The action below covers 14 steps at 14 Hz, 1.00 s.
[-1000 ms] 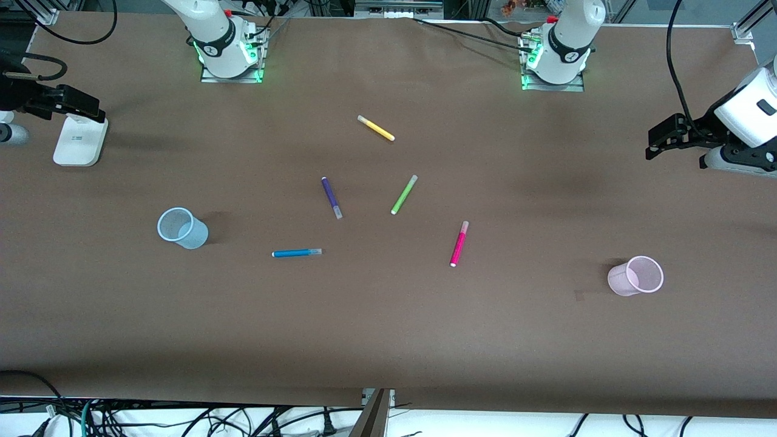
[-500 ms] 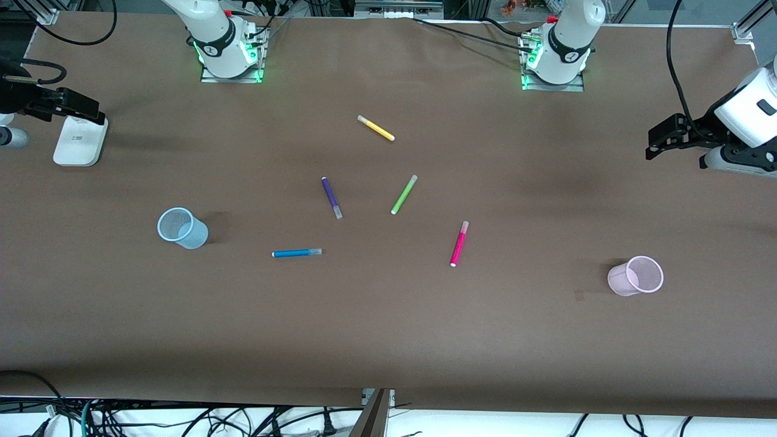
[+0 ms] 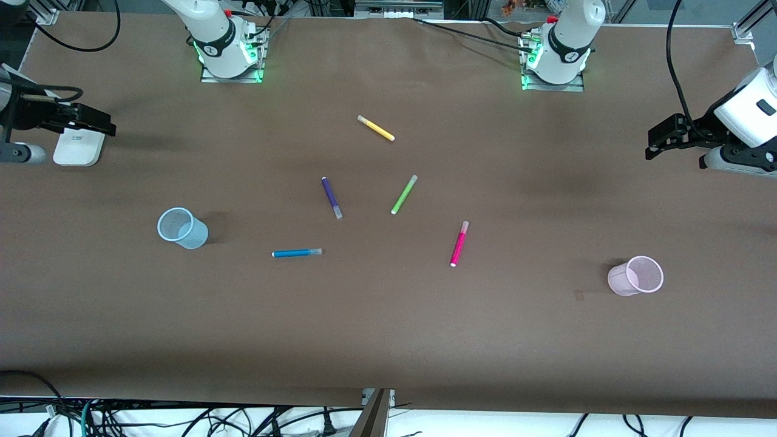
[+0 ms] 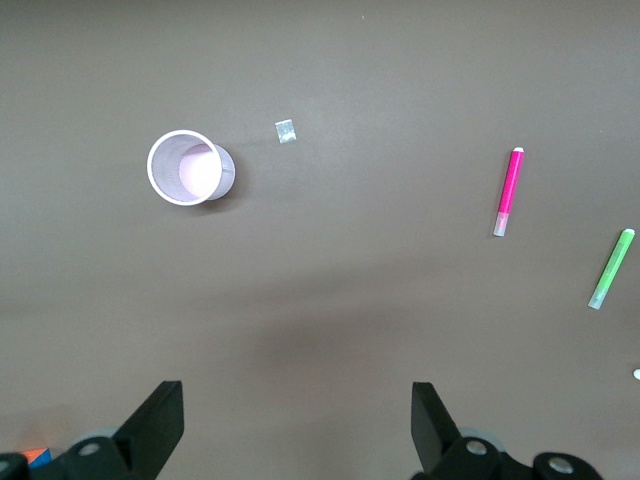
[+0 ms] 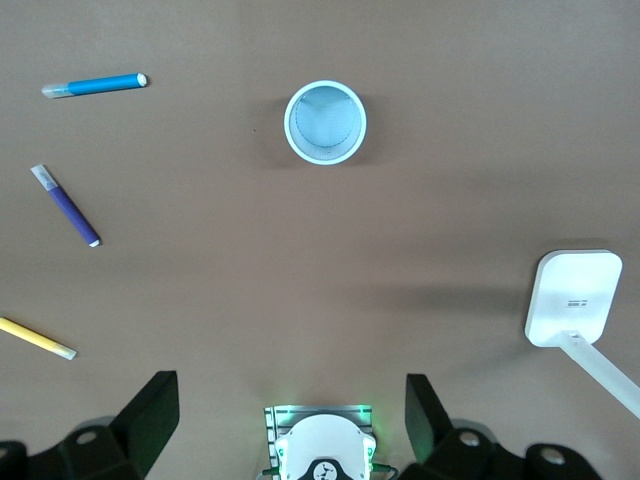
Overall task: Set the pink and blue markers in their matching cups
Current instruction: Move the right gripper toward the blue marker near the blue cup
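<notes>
The pink marker [image 3: 459, 243] lies flat mid-table and also shows in the left wrist view [image 4: 509, 192]. The blue marker [image 3: 296, 252] lies flat too, toward the right arm's end [image 5: 96, 85]. The pale blue cup [image 3: 182, 227] stands upright beside the blue marker [image 5: 325, 122]. The pale pink cup [image 3: 635, 275] stands upright toward the left arm's end [image 4: 190, 167]. My right gripper [image 3: 103, 124] hangs open and empty high over its table end [image 5: 290, 410]. My left gripper [image 3: 654, 144] hangs open and empty high over the other end [image 4: 297, 420].
A dark purple marker [image 3: 331, 197], a green marker [image 3: 403, 194] and a yellow marker [image 3: 376, 128] lie mid-table, farther from the front camera than the two task markers. A white stand [image 3: 78, 147] sits under the right gripper. A small tape square [image 4: 285, 130] lies beside the pink cup.
My right gripper has shifted a little toward the table's middle, over the white stand. The left arm, markers and cups have not moved.
</notes>
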{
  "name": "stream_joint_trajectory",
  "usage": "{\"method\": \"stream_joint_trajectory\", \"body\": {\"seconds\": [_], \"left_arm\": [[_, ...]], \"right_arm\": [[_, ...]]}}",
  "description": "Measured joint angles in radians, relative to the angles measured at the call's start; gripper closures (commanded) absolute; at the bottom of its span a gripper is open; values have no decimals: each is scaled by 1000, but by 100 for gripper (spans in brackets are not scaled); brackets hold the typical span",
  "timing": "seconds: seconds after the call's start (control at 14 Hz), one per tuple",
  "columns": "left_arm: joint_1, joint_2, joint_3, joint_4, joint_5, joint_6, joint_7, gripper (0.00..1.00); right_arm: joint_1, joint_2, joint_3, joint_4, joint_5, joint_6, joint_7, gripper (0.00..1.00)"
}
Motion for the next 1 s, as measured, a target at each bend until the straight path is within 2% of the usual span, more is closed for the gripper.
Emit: {"method": "stream_joint_trajectory", "body": {"seconds": [0.36, 0.71, 1.0], "left_arm": [[0, 1, -1, 0, 0, 0, 0, 0], [-1, 1, -2, 0, 0, 0, 0, 0], [-2, 1, -3, 0, 0, 0, 0, 0]], "right_arm": [[66, 60, 7, 0, 1, 22, -32, 0], [167, 146, 10, 0, 1, 154, -105, 0], [218, 195, 10, 0, 1, 202, -116, 0]]}}
